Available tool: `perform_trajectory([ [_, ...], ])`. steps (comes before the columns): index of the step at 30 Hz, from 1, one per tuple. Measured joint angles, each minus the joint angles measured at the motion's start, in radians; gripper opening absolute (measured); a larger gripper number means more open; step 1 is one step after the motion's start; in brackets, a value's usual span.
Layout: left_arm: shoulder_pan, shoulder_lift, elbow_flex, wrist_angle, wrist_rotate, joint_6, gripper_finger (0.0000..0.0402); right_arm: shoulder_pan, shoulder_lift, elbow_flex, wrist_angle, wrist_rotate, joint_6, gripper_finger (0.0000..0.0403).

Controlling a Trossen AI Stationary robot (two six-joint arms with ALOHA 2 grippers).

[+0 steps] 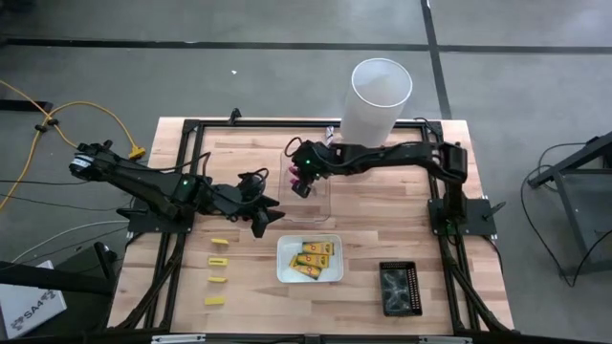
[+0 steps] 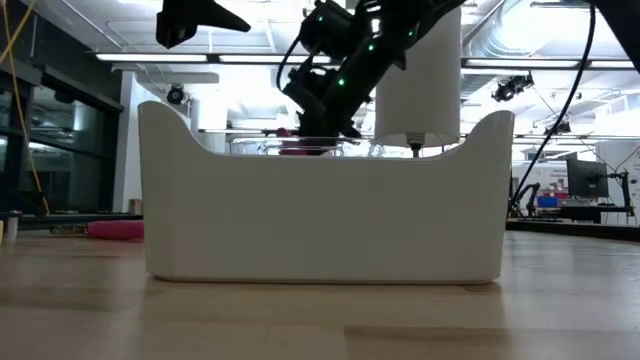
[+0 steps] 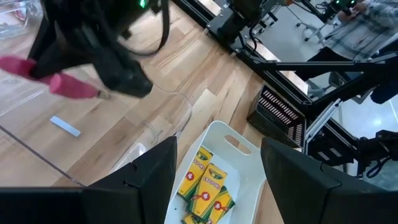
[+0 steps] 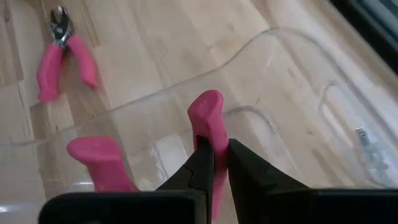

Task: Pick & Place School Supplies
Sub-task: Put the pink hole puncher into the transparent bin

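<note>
My right gripper (image 4: 214,146) (image 1: 301,182) reaches in from the right over a clear tray (image 4: 292,50) and is shut on a pink-handled scissor-like tool (image 3: 56,79). A second pink-handled tool (image 4: 62,53) lies flat on the wood beyond the clear tray (image 2: 115,229). Yellow-orange packets (image 1: 312,256) lie in a white tray (image 1: 284,272). Several small yellow blocks (image 1: 219,259) sit in a row on the wood at the near left. My left gripper (image 3: 217,180) (image 1: 268,218) hovers open left of the white tray, holding nothing. My right gripper pinches one pink handle (image 4: 208,118) of the tool between its two fingers, and that handle's free end sticks out past the fingertips. The fingers slant down from the table's right side. The other handle (image 4: 99,158) stands free beside them, and the tool hangs over the clear tray.
A tall white cylinder (image 1: 378,96) stands at the far edge behind the right arm. A black tray (image 1: 400,287) sits at the near right. A dark frame (image 1: 191,129) runs around the tabletop. Bare wood shows between the white tray and the yellow blocks.
</note>
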Motion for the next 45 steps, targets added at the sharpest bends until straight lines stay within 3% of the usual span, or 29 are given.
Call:
perform_trajectory([
  [10,0.0,0.0,0.0,0.02,0.0,0.0,0.0227,0.011,0.016,0.0,-0.087,0.041,0.01,0.0026],
  [28,0.0,0.0,0.0,0.035,0.0,0.0,0.0227,0.042,0.053,0.0,-0.096,0.046,0.006,0.0026],
  [38,0.0,0.0,0.0,0.041,0.0,0.0,0.0227,0.042,0.052,0.0,-0.094,0.007,-0.007,0.0071],
  [45,0.0,0.0,0.0,0.041,0.0,0.0,0.0227,0.042,0.052,0.0,-0.088,-0.015,-0.006,0.0072],
])
